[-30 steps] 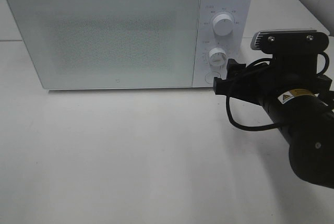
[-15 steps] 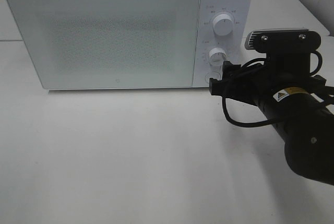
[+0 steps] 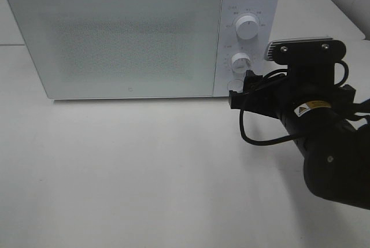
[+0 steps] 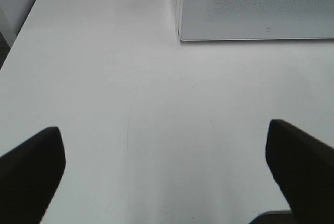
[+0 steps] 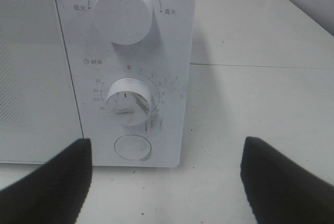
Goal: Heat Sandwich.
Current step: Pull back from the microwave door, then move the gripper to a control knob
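Two pincers are in play and both stand released, gripping nothing. The left gripper [image 4: 167, 179] hangs over bare table [image 4: 130, 88] with its dark fingers [image 4: 31, 174] spread wide. The right gripper [image 5: 166, 182] hovers just in front of the microwave's [image 3: 115, 40] control strip, jaws parted to either side of the lowest control.

That control is a round button [image 5: 132, 147], flat, glossy white and nearly flush with the panel. It is probably the door release. Pressing it well calls for one fingertip square on its middle and a push straight in, so nothing slides off the slick face. The open jaws would otherwise straddle it and miss.

Just above sits the timer dial [image 5: 129, 98], a smooth short cylinder with a thin marker line, and grey scuffs mark the panel beside it. If the turn comes first, the jaws should centre on its rim, close evenly and rotate about its axis. Higher still is the power dial [image 5: 125, 12], larger, with a red tick.

Farther off, the door [image 3: 121, 37] is shut. It is a flat white pane speckled with fine dots that hide the cavity.

No view shows the sandwich, and whether it lies behind that door cannot be told.
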`<state>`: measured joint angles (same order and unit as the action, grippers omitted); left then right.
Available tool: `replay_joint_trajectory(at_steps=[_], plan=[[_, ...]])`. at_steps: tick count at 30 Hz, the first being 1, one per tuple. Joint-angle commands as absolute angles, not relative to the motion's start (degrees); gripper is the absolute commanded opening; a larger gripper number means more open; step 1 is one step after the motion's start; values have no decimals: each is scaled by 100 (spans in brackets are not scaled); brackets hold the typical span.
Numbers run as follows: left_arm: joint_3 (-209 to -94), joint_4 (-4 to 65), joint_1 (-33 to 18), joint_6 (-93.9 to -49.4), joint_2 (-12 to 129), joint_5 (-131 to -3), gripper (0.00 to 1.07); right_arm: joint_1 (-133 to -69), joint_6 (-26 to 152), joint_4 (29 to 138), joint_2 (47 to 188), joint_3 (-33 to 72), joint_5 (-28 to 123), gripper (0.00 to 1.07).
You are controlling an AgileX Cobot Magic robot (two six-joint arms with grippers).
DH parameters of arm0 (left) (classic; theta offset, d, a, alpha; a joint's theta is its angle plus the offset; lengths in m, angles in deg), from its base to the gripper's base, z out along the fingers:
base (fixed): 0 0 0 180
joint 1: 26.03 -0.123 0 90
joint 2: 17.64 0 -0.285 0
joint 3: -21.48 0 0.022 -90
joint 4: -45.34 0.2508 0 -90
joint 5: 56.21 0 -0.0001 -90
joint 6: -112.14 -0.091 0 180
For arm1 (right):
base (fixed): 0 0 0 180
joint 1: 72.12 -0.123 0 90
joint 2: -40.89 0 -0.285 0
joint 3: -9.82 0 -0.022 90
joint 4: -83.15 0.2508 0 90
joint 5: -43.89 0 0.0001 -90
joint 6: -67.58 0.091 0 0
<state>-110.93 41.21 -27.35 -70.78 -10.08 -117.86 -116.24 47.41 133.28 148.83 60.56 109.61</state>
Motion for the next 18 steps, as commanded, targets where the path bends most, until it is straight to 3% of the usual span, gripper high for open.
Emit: replay_joint_trajectory(at_steps=[1, 18], plan=[[-11087, 4076, -2746, -7061, -1157, -11735, 100, -11618, 4901, 13168, 15066, 5821, 11035, 76], [-11087, 4076, -2746, -7061, -1123, -11735, 100, -11149, 5251, 12692, 15926, 4784, 10600, 76]])
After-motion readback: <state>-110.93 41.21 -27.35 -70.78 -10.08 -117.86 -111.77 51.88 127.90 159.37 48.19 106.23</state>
